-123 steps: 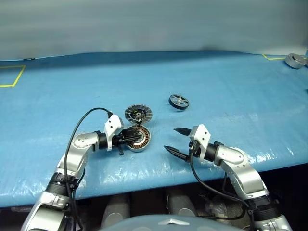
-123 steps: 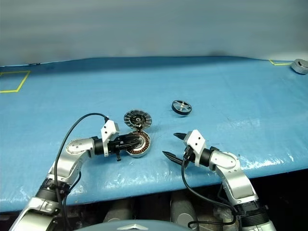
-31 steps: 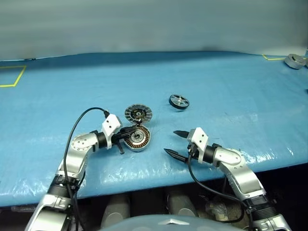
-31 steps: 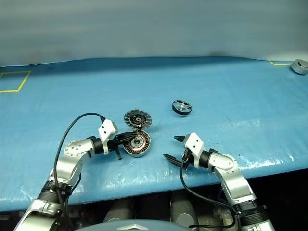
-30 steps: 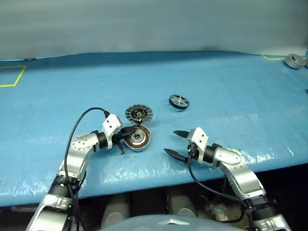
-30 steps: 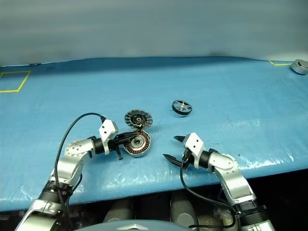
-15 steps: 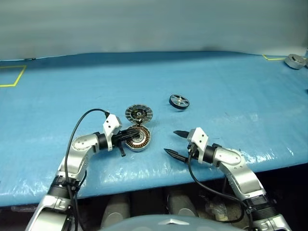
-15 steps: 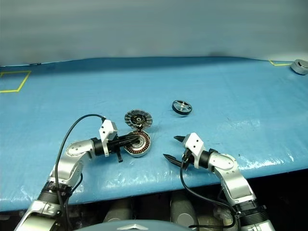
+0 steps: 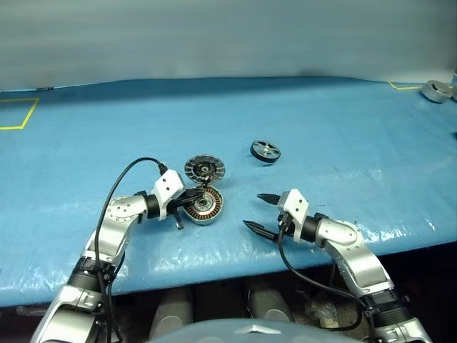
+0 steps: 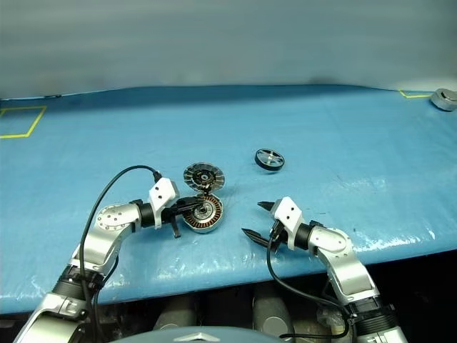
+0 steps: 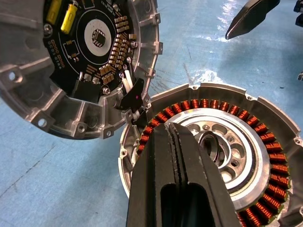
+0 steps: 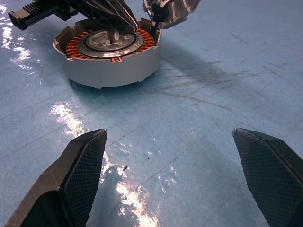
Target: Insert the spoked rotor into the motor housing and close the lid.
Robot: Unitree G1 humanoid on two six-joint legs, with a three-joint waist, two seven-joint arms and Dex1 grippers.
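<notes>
Left claw [image 9: 191,202], pressed together, rests over the motor housing [image 9: 205,205] after shifting slightly; lid [image 9: 205,168] leans open behind, spoked rotor [image 9: 265,151] lies well apart, uninserted; right claw [image 9: 260,214] stays spread.

Spoked rotor [image 9: 265,151] lies apart from open motor housing [image 9: 203,206].

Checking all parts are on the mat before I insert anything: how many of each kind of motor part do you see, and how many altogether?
Spoked rotor: 1, lying apart on the blue mat.
Motor housing: 1, windings showing.
Lid: 1, tilted open, at the housing's far edge.
Total: 3.
Also a round grey object at the mat's far right corner, kind unclear.
</notes>
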